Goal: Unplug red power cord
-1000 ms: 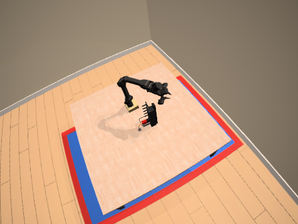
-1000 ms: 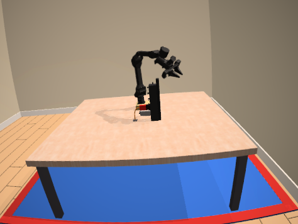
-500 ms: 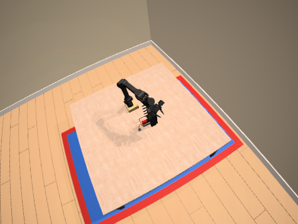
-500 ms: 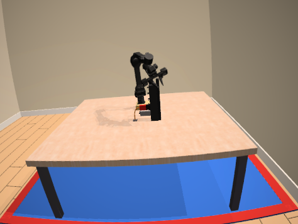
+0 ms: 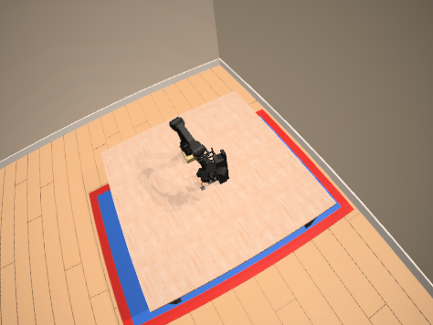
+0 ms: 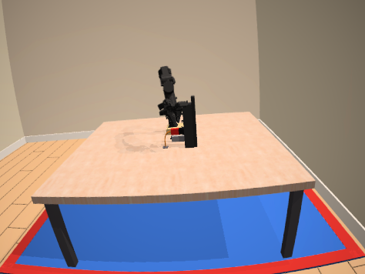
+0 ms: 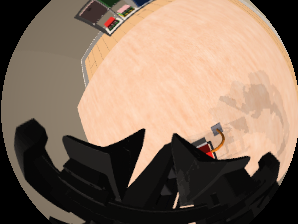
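Observation:
The black power strip [image 6: 190, 125] [image 5: 223, 165] stands upright on the table. The red plug [image 6: 175, 131] [image 7: 205, 149] sits against the strip's left side in the exterior view, seated as far as I can see. Its thin orange-looking cord [image 6: 165, 138] [image 7: 222, 142] curves down to a small grey block [image 6: 165, 147] [image 7: 216, 129] [image 5: 203, 188] on the table. My gripper [image 7: 159, 132] is partly open, with nothing between its fingertips. It is close to the strip, above and behind the plug in the exterior view. The right finger partly hides the plug in the wrist view.
A grey block [image 6: 178, 138] sticks out from the strip just below the red plug. The arm's yellowish base [image 5: 188, 158] stands behind the strip on the wooden table [image 5: 237, 228] [image 6: 173, 173]. Shelves [image 7: 95, 11] show far off in the wrist view.

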Available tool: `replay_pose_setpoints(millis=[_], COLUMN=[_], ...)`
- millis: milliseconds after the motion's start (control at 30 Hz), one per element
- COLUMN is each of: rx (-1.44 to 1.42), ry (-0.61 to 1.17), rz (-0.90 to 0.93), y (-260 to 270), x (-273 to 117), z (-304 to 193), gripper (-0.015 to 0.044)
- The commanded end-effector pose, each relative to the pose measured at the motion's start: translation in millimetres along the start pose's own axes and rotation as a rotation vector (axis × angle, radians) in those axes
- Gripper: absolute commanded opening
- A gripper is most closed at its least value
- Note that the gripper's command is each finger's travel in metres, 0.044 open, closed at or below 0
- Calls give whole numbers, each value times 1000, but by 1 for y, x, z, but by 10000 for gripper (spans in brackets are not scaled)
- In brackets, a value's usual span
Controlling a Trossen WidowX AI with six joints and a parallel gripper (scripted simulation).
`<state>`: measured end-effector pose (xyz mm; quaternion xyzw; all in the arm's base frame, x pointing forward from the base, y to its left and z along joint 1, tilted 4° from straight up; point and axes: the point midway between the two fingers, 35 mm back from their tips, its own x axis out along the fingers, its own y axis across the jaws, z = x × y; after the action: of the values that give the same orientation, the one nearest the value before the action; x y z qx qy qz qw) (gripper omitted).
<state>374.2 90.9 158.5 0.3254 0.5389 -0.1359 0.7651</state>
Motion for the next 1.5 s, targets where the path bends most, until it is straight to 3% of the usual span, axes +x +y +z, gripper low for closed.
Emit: replay_pose_setpoints(millis=[0, 233, 1467], rx=[259, 799, 800], ry=[19, -28, -24], rz=[-138, -440, -439], y=[-37, -113, -85], x=[7, 7, 15], z=[-3, -16, -44], gripper=[160, 160, 160])
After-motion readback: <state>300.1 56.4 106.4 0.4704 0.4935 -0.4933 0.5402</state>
